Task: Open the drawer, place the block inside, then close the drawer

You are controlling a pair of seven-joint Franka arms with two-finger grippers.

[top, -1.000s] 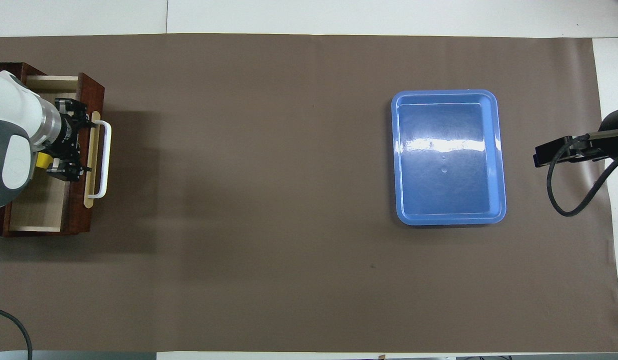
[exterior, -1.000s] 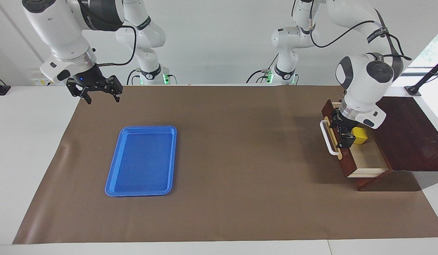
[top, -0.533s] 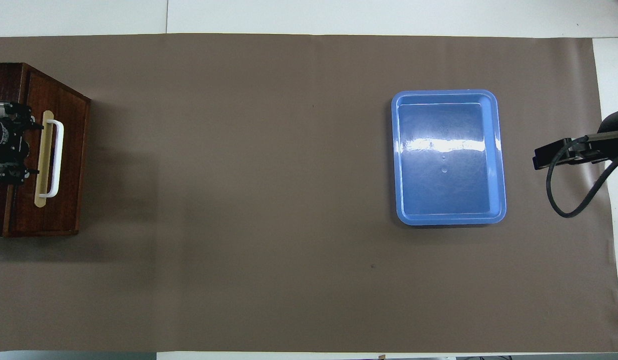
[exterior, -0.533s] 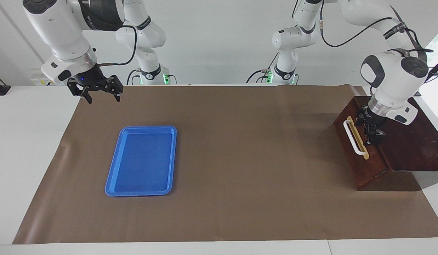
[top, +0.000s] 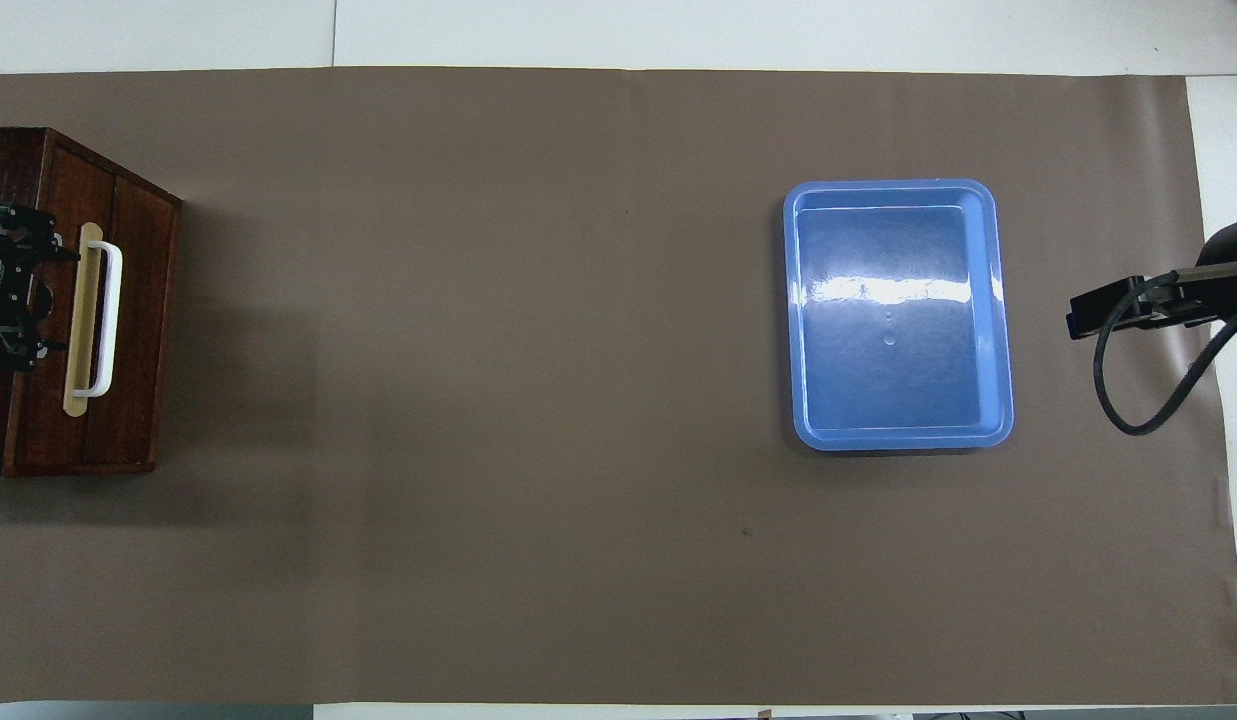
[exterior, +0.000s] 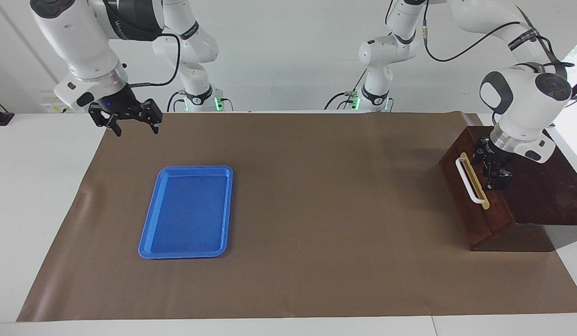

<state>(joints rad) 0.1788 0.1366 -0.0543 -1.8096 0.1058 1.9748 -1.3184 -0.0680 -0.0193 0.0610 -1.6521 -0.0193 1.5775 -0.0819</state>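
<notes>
The drawer [exterior: 472,212] [top: 133,330] sits pushed flush into its dark wooden box at the left arm's end of the table. Its white bar handle [exterior: 469,180] [top: 109,318] faces the middle of the table. The block is hidden. My left gripper [exterior: 493,171] [top: 6,285] hangs open just over the box's top edge, right beside the handle, with nothing between its fingers. At the right arm's end, my right gripper [exterior: 135,127] [top: 1083,318] waits open and empty above the brown mat's edge.
An empty blue tray [exterior: 188,212] [top: 898,330] lies flat on the brown mat [exterior: 316,210] toward the right arm's end. The wooden box top [exterior: 545,186] stretches away from the drawer front toward the table's edge.
A second ago the drawer stood open with the yellow block inside it and my left gripper above its front edge. The drawer has slid shut, and the left gripper now sits over the box top. The right arm is still.
</notes>
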